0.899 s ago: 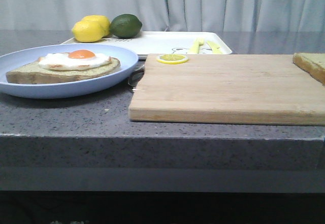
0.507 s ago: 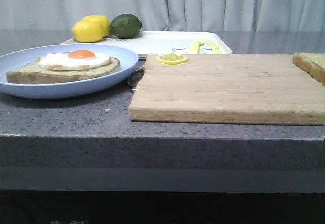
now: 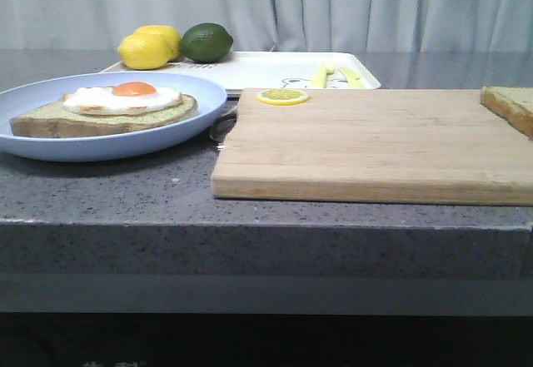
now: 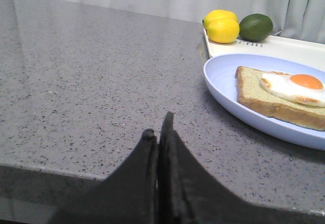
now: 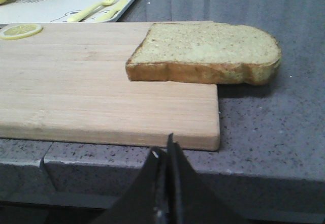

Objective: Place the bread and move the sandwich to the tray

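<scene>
The bread [image 5: 203, 51] lies flat on the far right corner of the wooden cutting board [image 3: 366, 142], overhanging its edge; its end shows in the front view [image 3: 508, 105]. The sandwich slice with a fried egg [image 3: 108, 107] sits on the round blue plate [image 3: 50, 146] at the left, also in the left wrist view [image 4: 284, 94]. The white tray [image 3: 266, 71] lies behind them. My left gripper [image 4: 159, 127] is shut and empty over the counter's front edge, left of the plate. My right gripper [image 5: 165, 148] is shut and empty before the counter's front edge, near the board's right corner.
Two lemons [image 3: 150, 47] and a lime [image 3: 206, 42] sit on the tray's left end; a yellow fork and knife [image 3: 337, 74] lie on its right end. A lemon slice [image 3: 282, 96] rests on the board's back edge. A grey curtain hangs behind the speckled counter.
</scene>
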You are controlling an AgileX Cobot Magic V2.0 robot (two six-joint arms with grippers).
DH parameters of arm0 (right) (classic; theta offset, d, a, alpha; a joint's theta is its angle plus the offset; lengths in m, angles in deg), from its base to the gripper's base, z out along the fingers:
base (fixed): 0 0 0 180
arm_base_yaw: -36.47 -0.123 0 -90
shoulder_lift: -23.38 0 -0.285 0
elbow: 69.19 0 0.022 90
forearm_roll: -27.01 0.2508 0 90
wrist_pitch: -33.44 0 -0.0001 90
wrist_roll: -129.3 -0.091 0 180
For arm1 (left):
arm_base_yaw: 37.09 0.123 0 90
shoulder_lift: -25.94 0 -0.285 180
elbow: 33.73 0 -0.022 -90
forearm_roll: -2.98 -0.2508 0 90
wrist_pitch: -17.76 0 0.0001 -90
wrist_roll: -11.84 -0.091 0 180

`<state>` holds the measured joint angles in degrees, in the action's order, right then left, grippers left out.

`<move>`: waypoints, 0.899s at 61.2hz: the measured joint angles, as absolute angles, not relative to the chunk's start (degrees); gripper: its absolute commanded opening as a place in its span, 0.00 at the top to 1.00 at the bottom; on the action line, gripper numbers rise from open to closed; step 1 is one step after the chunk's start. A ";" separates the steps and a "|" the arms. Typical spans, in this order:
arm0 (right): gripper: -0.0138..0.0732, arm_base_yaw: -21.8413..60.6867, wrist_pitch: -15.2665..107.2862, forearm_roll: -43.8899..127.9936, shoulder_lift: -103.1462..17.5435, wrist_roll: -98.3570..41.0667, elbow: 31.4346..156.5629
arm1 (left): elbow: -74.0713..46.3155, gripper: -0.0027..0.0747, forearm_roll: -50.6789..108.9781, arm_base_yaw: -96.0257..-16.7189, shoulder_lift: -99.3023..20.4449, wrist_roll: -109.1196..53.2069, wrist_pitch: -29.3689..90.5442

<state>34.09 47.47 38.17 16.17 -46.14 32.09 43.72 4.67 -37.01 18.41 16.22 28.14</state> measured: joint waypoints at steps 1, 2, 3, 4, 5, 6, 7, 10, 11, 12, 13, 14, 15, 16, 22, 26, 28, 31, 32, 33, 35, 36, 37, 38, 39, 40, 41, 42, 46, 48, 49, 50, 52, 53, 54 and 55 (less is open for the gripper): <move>0.94 34.09 47.47 38.17 16.17 -46.14 32.09 | 43.72 0.99 4.67 -37.01 18.41 16.22 28.14; 0.94 34.09 47.47 38.17 16.17 -46.14 32.09 | 43.72 0.99 4.67 -37.01 18.41 16.22 28.14; 0.94 34.09 47.47 38.17 16.17 -46.14 32.09 | 43.72 0.99 4.67 -37.01 18.41 16.22 28.14; 0.94 34.09 47.47 38.17 16.17 -46.14 32.09 | 43.72 0.99 4.67 -37.01 18.41 16.22 28.14; 0.94 34.09 47.47 38.17 16.17 -46.14 32.09 | 43.72 0.99 4.67 -37.01 18.41 16.22 28.14; 0.94 34.09 47.47 38.17 16.17 -46.14 32.09 | 43.72 0.99 4.67 -37.01 18.41 16.22 28.14; 0.94 34.09 47.47 38.17 16.17 -46.14 32.09 | 43.72 0.99 4.67 -37.01 18.41 16.22 28.14; 0.94 34.09 47.47 38.17 16.17 -46.14 32.09 | 43.72 0.99 4.67 -37.01 18.41 16.22 28.14; 0.94 34.09 47.47 38.17 16.17 -46.14 32.09 | 43.72 0.99 4.67 -37.01 18.41 16.22 28.14; 0.94 34.09 47.47 38.17 16.17 -46.14 32.09 | 43.72 0.99 4.67 -37.01 18.41 16.22 28.14; 0.94 34.09 47.47 38.17 16.17 -46.14 32.09 | 43.72 0.99 4.67 -37.01 18.41 16.22 28.14; 0.94 34.09 47.47 38.17 16.17 -46.14 32.09 | 43.72 0.99 4.67 -37.01 18.41 16.22 28.14; 0.94 34.09 47.47 38.17 16.17 -46.14 32.09 | 43.72 0.99 4.67 -37.01 18.41 16.22 28.14; 0.94 34.09 47.47 38.17 16.17 -46.14 32.09 | 43.72 0.99 4.67 -37.01 18.41 16.22 28.14; 0.94 34.09 47.34 38.48 16.17 -46.14 32.09 | 43.72 0.99 4.67 -37.01 18.41 16.22 28.02; 0.94 34.09 46.85 38.63 16.17 -46.14 32.09 | 43.72 0.99 4.67 -37.01 18.41 16.22 27.58; 0.94 34.09 46.37 38.63 16.17 -46.14 32.09 | 43.72 0.99 4.67 -37.01 18.41 16.22 27.21; 0.94 34.09 45.90 38.76 16.17 -46.14 32.09 | 43.72 0.99 4.67 -37.01 18.41 16.22 26.56; 0.94 34.09 45.79 38.76 16.17 -46.14 32.09 | 43.72 0.99 4.67 -37.01 18.41 16.22 26.26; 0.94 34.09 45.59 38.80 16.17 -46.14 32.09 | 43.72 0.99 4.67 -37.01 18.41 16.22 26.12; 0.94 34.09 45.25 38.91 16.17 -46.14 32.09 | 43.72 0.99 4.67 -37.01 18.41 16.22 25.84; 0.94 34.09 44.92 38.89 16.17 -46.14 32.09 | 43.72 0.99 4.67 -37.01 18.41 16.22 25.75; 0.94 34.09 44.78 38.89 16.17 -46.14 32.09 | 43.72 0.99 4.67 -37.01 18.41 16.22 25.61; 0.94 34.09 44.66 38.89 16.17 -46.14 32.09 | 43.72 0.99 4.67 -37.01 18.41 16.22 25.61; 0.94 34.09 44.53 38.93 16.17 -46.14 32.09 | 43.72 0.99 4.67 -37.01 18.41 16.22 25.61; 0.94 34.09 44.42 38.93 16.17 -46.14 32.09 | 43.72 0.99 4.67 -37.01 18.41 16.22 25.50; 0.94 34.09 44.43 39.02 16.17 -46.14 32.09 | 43.72 0.99 4.67 -37.01 18.41 16.22 25.52; 0.94 34.09 44.43 39.02 16.17 -46.14 32.09 | 43.72 0.99 4.67 -37.01 18.41 16.22 25.52; 0.94 34.09 44.43 39.02 16.17 -46.14 32.09 | 43.72 0.99 4.67 -37.01 18.41 16.22 25.52; 0.94 34.09 44.43 39.02 16.17 -46.14 32.09 | 43.72 0.99 4.67 -37.01 18.41 16.22 25.52; 0.94 34.09 44.43 39.02 16.17 -46.14 32.09 | 43.72 0.99 4.67 -37.01 18.41 16.22 25.52; 0.94 34.09 44.43 39.02 16.17 -46.14 32.09 | 43.72 0.99 4.67 -37.01 18.41 16.22 25.49; 0.94 34.09 44.43 39.02 16.17 -46.14 32.09 | 43.72 0.99 4.67 -37.01 18.41 16.22 25.49; 0.94 34.09 44.43 39.02 16.17 -46.14 32.09 | 43.72 0.99 4.67 -37.01 18.41 16.22 25.49; 0.94 34.09 44.43 39.02 16.17 -46.14 32.09 | 43.72 0.99 4.67 -37.01 18.41 16.22 25.49; 0.94 34.09 44.43 39.02 16.17 -46.14 32.09 | 43.72 0.99 4.67 -37.01 18.41 16.22 25.49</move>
<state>34.09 44.43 39.02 16.17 -46.14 32.09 43.72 4.67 -37.01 18.41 16.22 25.49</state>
